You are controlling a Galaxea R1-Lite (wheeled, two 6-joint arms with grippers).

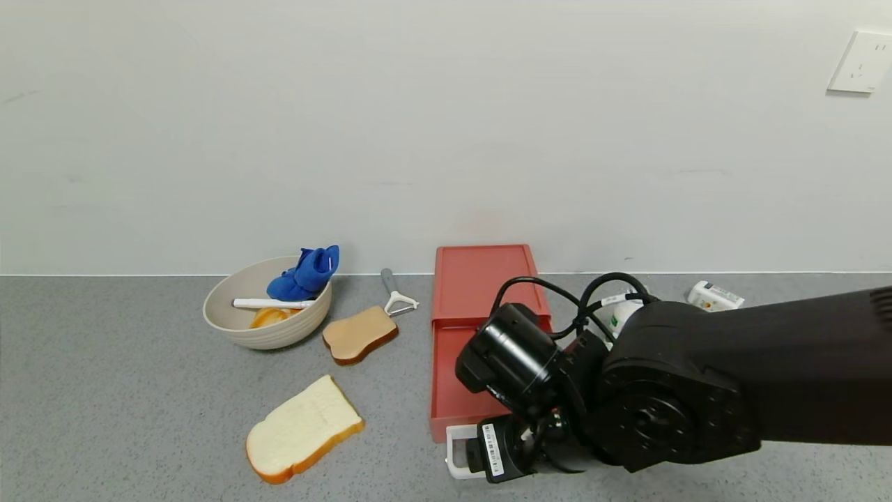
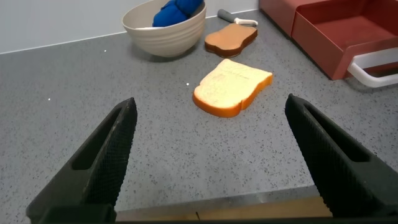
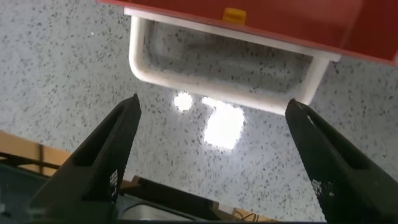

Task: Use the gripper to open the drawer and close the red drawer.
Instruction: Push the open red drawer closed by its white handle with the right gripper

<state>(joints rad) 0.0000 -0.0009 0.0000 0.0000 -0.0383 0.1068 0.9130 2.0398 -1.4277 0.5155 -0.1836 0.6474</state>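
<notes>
Our right pincer (image 3: pixel 211 155) hangs released, jaws spread wide, just short of the white handle (image 3: pixel 227 84) and not touching it. The drawer (image 1: pixel 474 335) sits at twelve o'clock on the desk (image 1: pixel 139 418), its tray pulled out. To close it well, we should square up to the handle and push straight, avoiding skew. Our left pincer (image 2: pixel 211 162) waits, also spread.
</notes>
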